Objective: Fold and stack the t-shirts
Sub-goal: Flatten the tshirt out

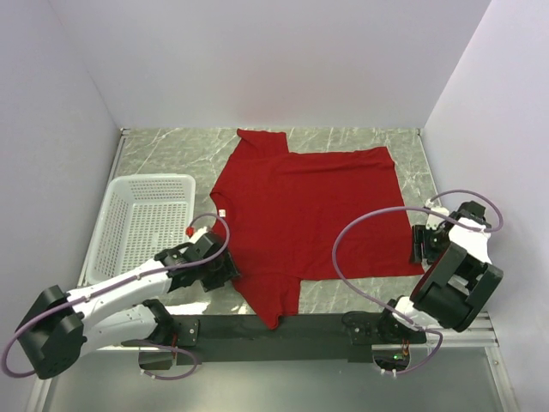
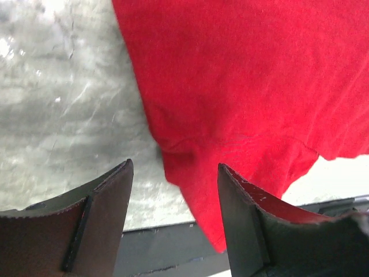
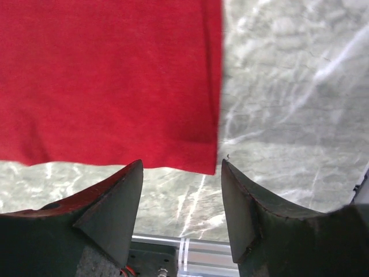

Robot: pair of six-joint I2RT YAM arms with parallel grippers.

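Table (image 1: 343,142), grey marbled top. One container on it: a white mesh basket (image 1: 150,178), standing upright along the table's left edge, about midway between the far and near edges. Looking down into it from the top view, I see only its own mesh floor and walls.

The t-shirt (image 1: 309,215) is not in the basket. It lies spread flat on the table's middle, just to the right of the basket and wider than it. It lies sideways: the neck opening with its small white tag (image 1: 221,212) faces the basket, and the hem runs along the side toward the table's right edge. One sleeve points to the far edge. The other points to the near edge, its tip reaching the dark rail (image 1: 283,328) that carries my bases.

My left gripper (image 2: 174,164) sits low over the near-left part of the t-shirt, by the shoulder end of the near sleeve, between the basket's near-right corner and the cloth. Its jaws stand apart, with cloth and bare marble showing in the gap and nothing pinched.

My right gripper (image 3: 181,163) hangs at the t-shirt's near-right hem corner. Its jaws are likewise apart and the corner shows just beyond the fingertips, ungripped. Whether either gripper touches the cloth I cannot tell.
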